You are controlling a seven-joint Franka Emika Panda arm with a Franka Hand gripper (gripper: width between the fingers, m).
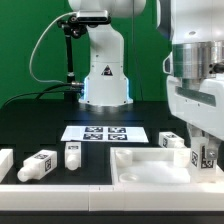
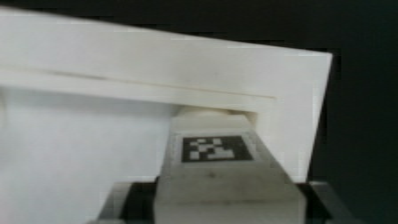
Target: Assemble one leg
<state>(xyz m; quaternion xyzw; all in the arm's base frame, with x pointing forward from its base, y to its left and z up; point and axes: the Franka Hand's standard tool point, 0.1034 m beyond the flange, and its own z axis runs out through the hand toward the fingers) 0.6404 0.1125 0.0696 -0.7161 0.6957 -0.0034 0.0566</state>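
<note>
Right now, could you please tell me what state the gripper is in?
Gripper: closed on a small white stubby leg with a black-and-white square tag, held against the large white tray-shaped panel.

leg (image 2: pixel 214 160) base beyond the wrist view's edge, gripper fingertips just inside it

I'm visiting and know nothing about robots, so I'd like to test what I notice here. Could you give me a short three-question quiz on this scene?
1. True or false: the pincer is shut on a leg with a tag on it.
2. In the exterior view, which lies nearer that view's left edge: the marker board or the loose legs?
A. the marker board
B. the loose legs
3. Fill in: the held leg is over the large white ______.

Key:
1. True; the wrist view shows the tagged leg between the fingers.
2. B
3. panel
</note>
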